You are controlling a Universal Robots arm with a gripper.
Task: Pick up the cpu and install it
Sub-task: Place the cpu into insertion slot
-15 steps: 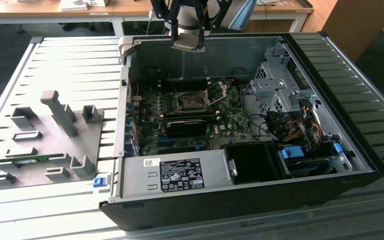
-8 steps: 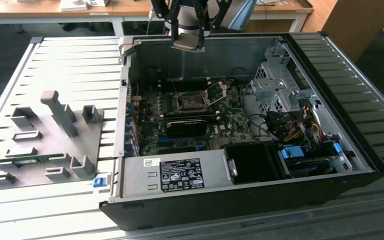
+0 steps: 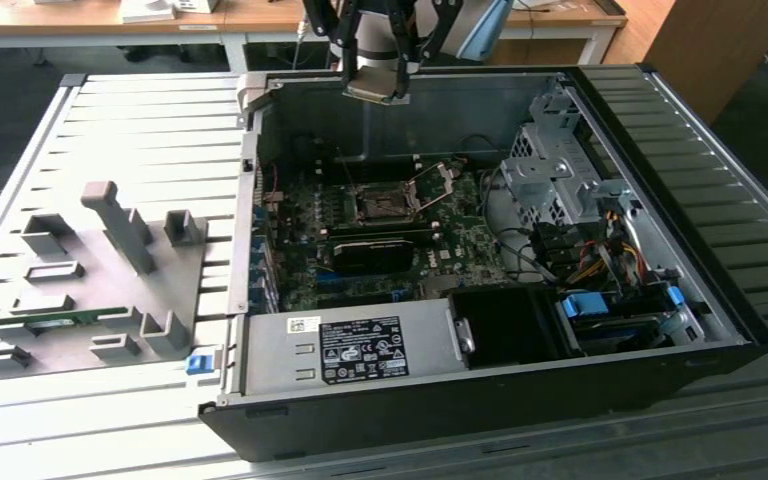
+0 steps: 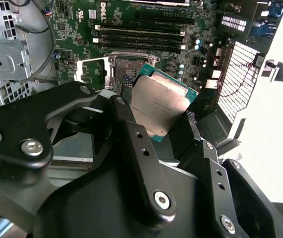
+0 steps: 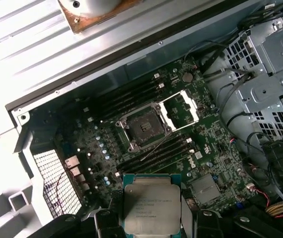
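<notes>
The cpu [image 5: 151, 203], a flat square chip with a silvery top and green edge, is clamped between my black fingers [image 4: 131, 129]. My gripper [image 4: 156, 114] is shut on it and holds it tilted in the air above the motherboard. In the exterior view the gripper [image 3: 375, 80] hangs over the far wall of the open computer case, with the cpu [image 3: 373, 92] at its tip. The square metal-framed socket [image 5: 143, 126] lies bare below, its load plate [image 5: 181, 106] flipped open beside it. The same socket [image 3: 384, 205] sits mid-board, well below and nearer than the gripper.
The open case [image 3: 704, 250] lies on a slatted table. A power supply [image 3: 344, 350] fills its near side, and a drive cage [image 3: 558, 170] and cables [image 3: 598, 260] stand at the exterior view's right. Memory slots [image 4: 139, 34] run beside the socket. A grey fixture tray [image 3: 104, 250] lies at the left.
</notes>
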